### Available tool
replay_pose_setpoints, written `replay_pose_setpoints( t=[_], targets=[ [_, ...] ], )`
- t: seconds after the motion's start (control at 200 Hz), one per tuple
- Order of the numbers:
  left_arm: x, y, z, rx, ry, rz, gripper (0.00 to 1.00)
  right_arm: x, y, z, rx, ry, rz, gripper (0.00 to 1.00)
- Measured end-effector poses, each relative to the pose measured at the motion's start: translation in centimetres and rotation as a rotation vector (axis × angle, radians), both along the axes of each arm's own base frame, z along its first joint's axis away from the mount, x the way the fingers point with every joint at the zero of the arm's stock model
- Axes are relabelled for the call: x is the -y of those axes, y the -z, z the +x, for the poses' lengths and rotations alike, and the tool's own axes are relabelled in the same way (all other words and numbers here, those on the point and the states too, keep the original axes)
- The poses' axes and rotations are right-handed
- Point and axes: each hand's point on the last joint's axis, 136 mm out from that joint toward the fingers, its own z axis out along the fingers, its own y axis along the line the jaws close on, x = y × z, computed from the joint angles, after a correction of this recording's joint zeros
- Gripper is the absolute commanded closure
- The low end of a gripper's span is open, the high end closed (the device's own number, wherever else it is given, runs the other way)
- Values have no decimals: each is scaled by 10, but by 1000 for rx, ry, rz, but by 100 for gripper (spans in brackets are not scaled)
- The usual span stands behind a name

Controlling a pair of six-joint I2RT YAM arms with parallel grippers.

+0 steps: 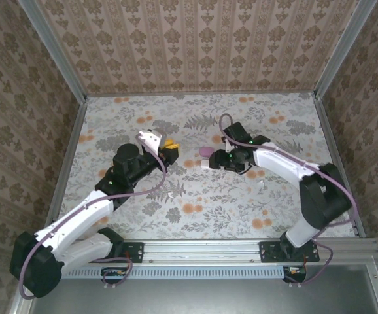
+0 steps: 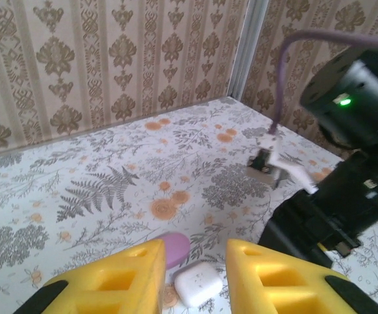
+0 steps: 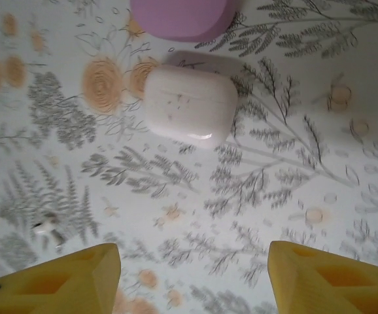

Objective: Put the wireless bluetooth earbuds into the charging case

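The white charging case [image 1: 206, 164] lies closed on the floral table, in the middle between both arms. A magenta-pink rounded piece [image 1: 205, 152] sits just behind it, nearly touching; up close it looks about as broad as the case [image 3: 189, 108], and I cannot tell two separate earbuds in the pink piece [image 3: 182, 16]. My left gripper [image 1: 168, 147] is open to the left of the case. In its wrist view, the case [image 2: 199, 284] and the pink piece [image 2: 172, 248] show beyond the gap of the left gripper [image 2: 195, 281]. My right gripper [image 3: 195, 281] is wide open just short of the case, empty.
The right arm's black wrist [image 2: 333, 209] is close on the right side of the case. A tiny white-and-dark speck [image 3: 45, 229] lies left of the right gripper. Papered walls and metal posts [image 1: 58, 59] enclose the table [image 1: 195, 216]. A white speck [image 1: 262, 185] lies near the right forearm.
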Motion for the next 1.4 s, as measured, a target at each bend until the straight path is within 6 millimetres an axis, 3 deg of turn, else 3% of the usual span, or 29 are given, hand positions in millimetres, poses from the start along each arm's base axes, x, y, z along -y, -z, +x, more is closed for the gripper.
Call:
replay_pose_setpoints(
  t=[0.275,0.505,0.745,0.94,1.245,1.4],
  targets=[
    [-10,0,1,-26,-35,15,66,-19,23,48,47,-153,-70,29],
    [-20,-4,2,-22,-66,13,65,-21,43,65,59,-215,-94,29],
    [-22,-2,3,-33,-72,13,65,-31,52,65,62,-278,-43,31],
    [-20,3,5,-54,-72,15,64,-39,63,46,32,-337,5,33],
    [-20,5,6,-61,-73,14,64,-51,52,7,42,-421,16,31],
    [-21,5,7,-63,-78,12,64,-36,28,22,160,-366,-101,28]
  ],
)
